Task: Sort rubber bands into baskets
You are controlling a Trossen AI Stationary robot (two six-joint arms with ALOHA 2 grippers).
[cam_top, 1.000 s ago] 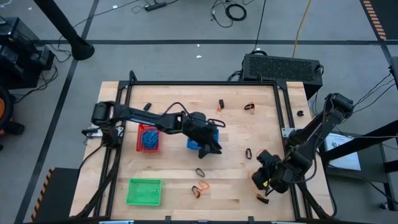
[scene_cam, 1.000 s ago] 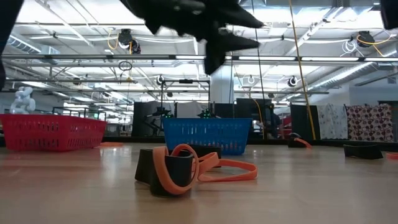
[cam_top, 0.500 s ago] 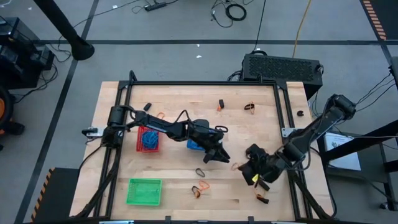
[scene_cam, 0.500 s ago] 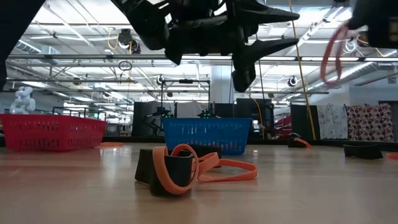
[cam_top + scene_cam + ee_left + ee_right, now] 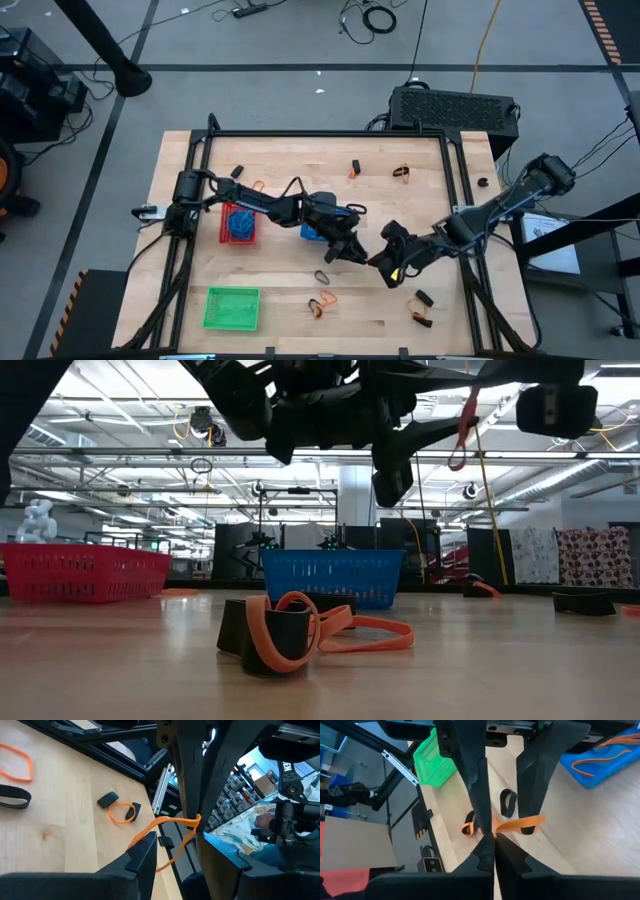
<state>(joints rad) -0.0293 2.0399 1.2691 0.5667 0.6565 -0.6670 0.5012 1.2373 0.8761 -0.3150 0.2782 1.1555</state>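
Holding: my right claw (image 5: 392,268) is clenched on an orange rubber band (image 5: 520,826) at desk centre.
Left claw (image 5: 352,252): released, at nine o'clock of it.
Blue basket (image 5: 318,232): behind left claw.

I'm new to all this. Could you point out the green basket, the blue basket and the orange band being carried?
green basket (image 5: 231,308), high view, mesh floor.
blue basket (image 5: 333,577), low view, front wall.
orange band (image 5: 520,825), right wrist view, its flat strip.
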